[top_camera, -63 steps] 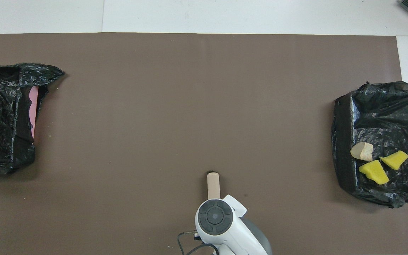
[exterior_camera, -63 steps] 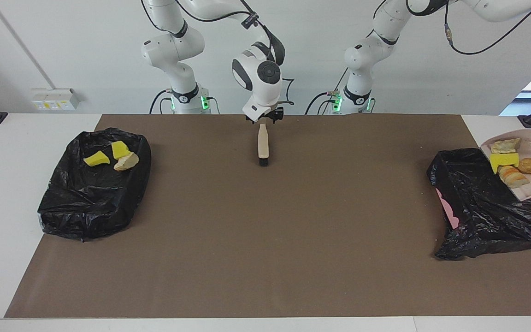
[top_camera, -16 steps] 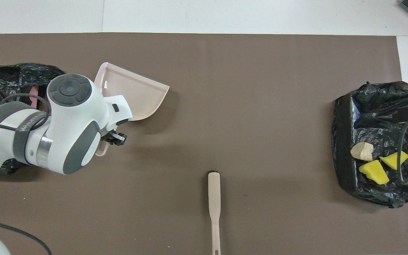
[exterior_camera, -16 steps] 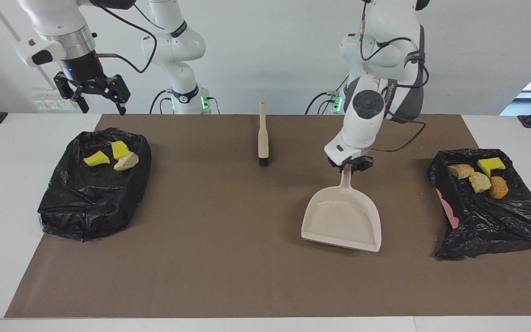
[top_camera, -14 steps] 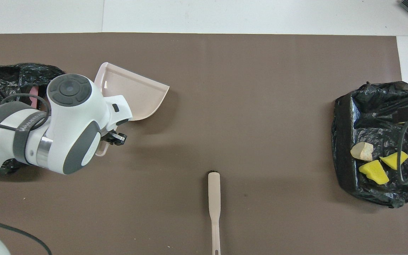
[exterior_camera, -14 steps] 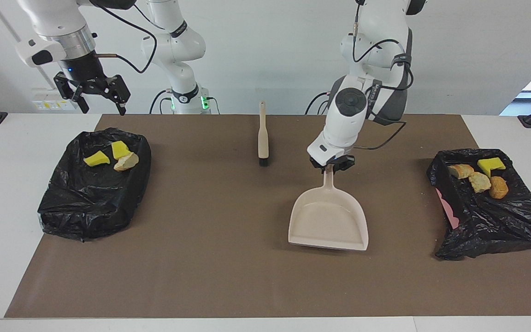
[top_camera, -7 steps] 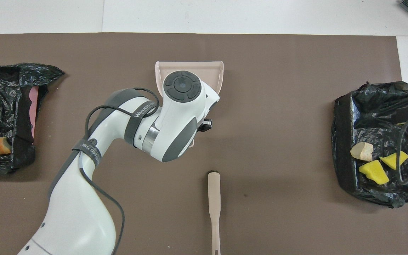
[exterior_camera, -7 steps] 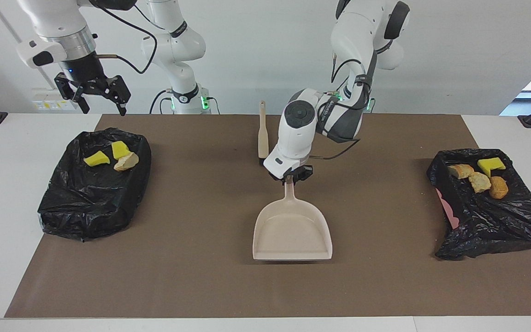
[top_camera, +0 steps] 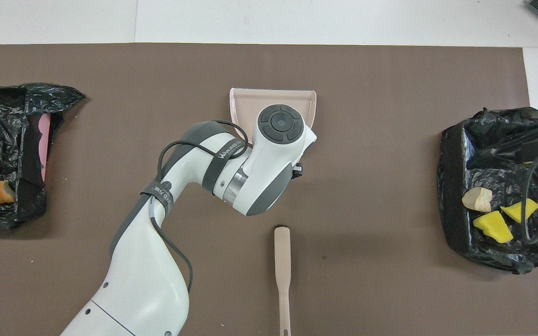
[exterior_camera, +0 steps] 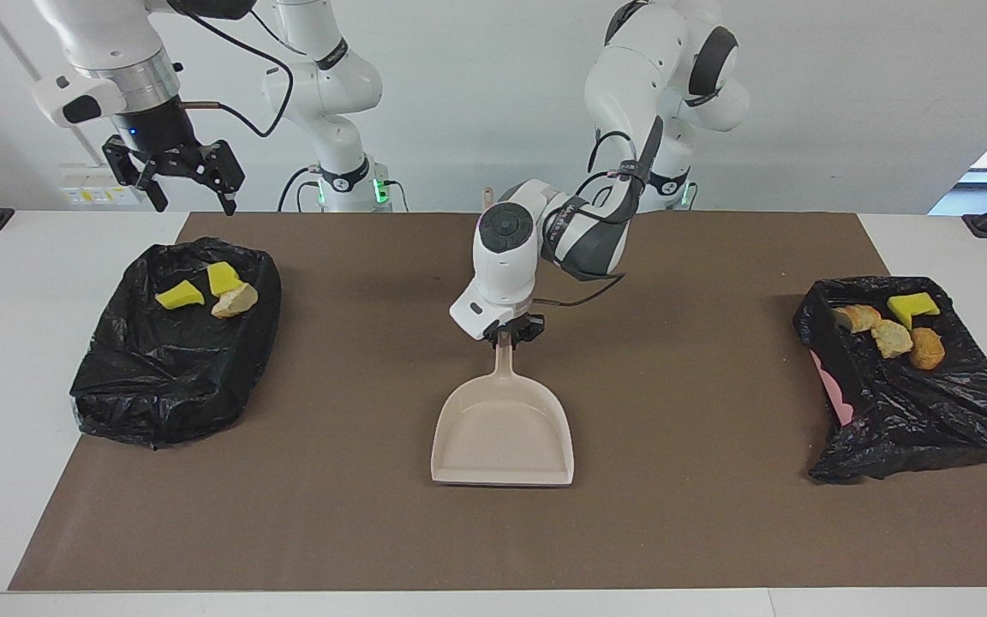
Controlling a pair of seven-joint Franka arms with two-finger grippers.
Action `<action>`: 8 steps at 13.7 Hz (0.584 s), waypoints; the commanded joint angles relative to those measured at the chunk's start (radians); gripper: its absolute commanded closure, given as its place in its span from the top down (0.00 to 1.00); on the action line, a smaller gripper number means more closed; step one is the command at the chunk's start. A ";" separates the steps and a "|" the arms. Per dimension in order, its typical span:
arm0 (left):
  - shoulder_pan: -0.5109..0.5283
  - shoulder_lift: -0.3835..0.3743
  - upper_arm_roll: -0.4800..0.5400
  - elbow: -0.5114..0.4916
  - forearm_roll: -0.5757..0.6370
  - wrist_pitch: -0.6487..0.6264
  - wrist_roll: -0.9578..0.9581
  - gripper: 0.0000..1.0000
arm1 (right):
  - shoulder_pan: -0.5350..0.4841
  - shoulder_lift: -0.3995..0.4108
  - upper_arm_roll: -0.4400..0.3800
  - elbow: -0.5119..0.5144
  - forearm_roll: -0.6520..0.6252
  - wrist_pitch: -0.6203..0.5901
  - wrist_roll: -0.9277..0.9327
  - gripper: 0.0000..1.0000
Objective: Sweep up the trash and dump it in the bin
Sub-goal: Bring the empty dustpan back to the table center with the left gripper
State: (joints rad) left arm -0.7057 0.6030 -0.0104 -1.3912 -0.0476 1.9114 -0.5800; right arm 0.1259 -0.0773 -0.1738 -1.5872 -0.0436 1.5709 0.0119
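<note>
My left gripper (exterior_camera: 506,334) is shut on the handle of the pale pink dustpan (exterior_camera: 502,437), which is empty and low over the middle of the mat; the pan also shows in the overhead view (top_camera: 245,100). Two yellow wedges (exterior_camera: 178,296) and a tan piece (exterior_camera: 236,300) lie in the black-lined bin (exterior_camera: 159,386) at the right arm's end. One yellow wedge (exterior_camera: 913,304) and three bread-like pieces (exterior_camera: 891,337) lie in the black-lined bin (exterior_camera: 913,420) at the left arm's end. My right gripper (exterior_camera: 194,206) is open, raised over its bin.
The wooden brush (top_camera: 282,270) lies on the brown mat (exterior_camera: 331,514), nearer to the robots than the dustpan; my left arm mostly hides it in the facing view. White table shows around the mat.
My left arm dumped its trash into the bin at its end, then carried the empty dustpan to the mat's middle. The right gripper let go of the brush and rose over its bin.
</note>
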 commanded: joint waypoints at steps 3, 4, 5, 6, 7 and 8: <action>-0.011 0.018 0.018 0.026 -0.034 0.008 -0.003 0.00 | 0.001 -0.012 -0.003 -0.011 0.001 -0.012 -0.010 1.00; -0.012 0.017 0.020 0.026 -0.043 0.008 -0.003 0.00 | 0.001 -0.013 -0.004 -0.010 0.004 -0.012 -0.009 1.00; -0.012 0.015 0.018 0.026 -0.044 0.009 -0.003 0.15 | 0.001 -0.013 -0.004 -0.011 0.005 -0.014 -0.010 1.00; -0.012 0.015 0.018 0.026 -0.046 0.012 -0.003 0.32 | 0.001 -0.012 -0.004 -0.011 0.014 -0.015 -0.009 1.00; -0.012 0.015 0.020 0.026 -0.043 0.014 -0.003 0.41 | 0.001 -0.010 -0.004 -0.011 0.024 -0.015 -0.007 1.00; -0.012 0.014 0.020 0.026 -0.038 0.006 -0.003 0.48 | 0.001 -0.009 -0.004 -0.008 0.024 -0.017 -0.007 1.00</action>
State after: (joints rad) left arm -0.7057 0.6066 -0.0074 -1.3904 -0.0744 1.9200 -0.5800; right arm 0.1259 -0.0773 -0.1739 -1.5876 -0.0387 1.5709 0.0119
